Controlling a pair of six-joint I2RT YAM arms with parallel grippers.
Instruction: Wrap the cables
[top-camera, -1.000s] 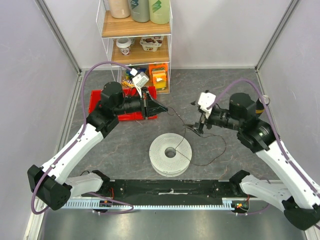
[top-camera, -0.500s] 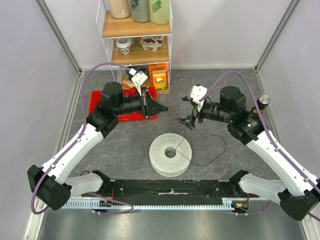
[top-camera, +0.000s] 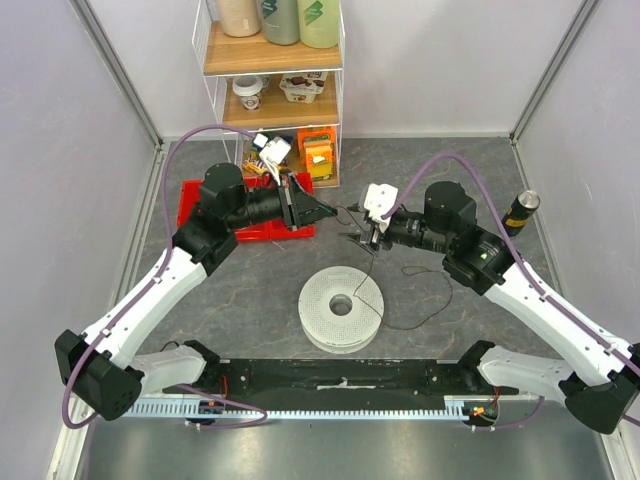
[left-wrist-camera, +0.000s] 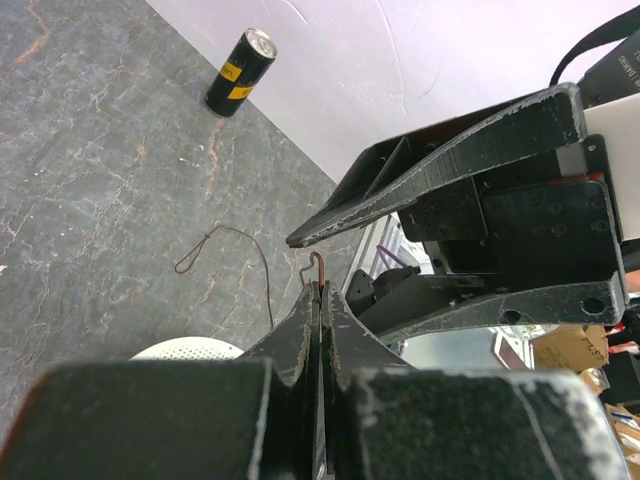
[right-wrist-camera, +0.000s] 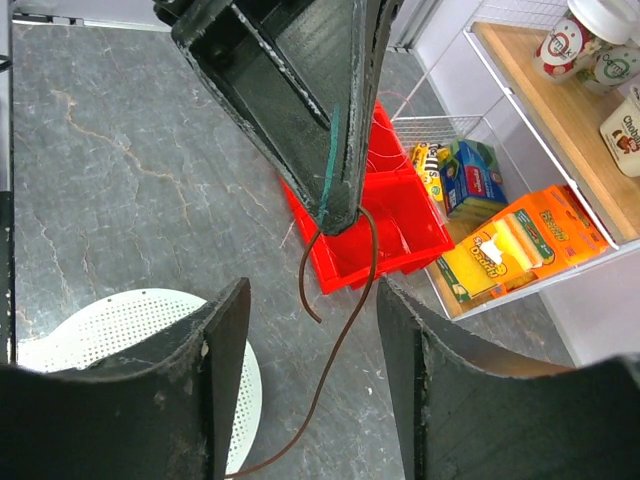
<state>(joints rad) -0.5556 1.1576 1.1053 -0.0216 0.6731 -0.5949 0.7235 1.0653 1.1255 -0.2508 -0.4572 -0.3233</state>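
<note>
The cable is a hair-thin brown wire. Its end is pinched in my left gripper, which is shut on it above the floor; the left wrist view shows the wire tip poking out of the closed gripper and the rest trailing on the floor. My right gripper is open, right in front of the left one. In the right wrist view the cable hangs from the left gripper's fingers and passes between my right gripper's spread jaws, untouched. It then runs toward the white perforated spool.
A red bin lies behind the left arm, below a wire shelf holding bottles, cups and boxes. A black and yellow can stands at the right wall. The cable makes a loose loop on the floor right of the spool.
My right arm has swung left and forward, bringing its open gripper up to the left gripper so the hanging cable end now sits between its jaws. The left arm has held still.
</note>
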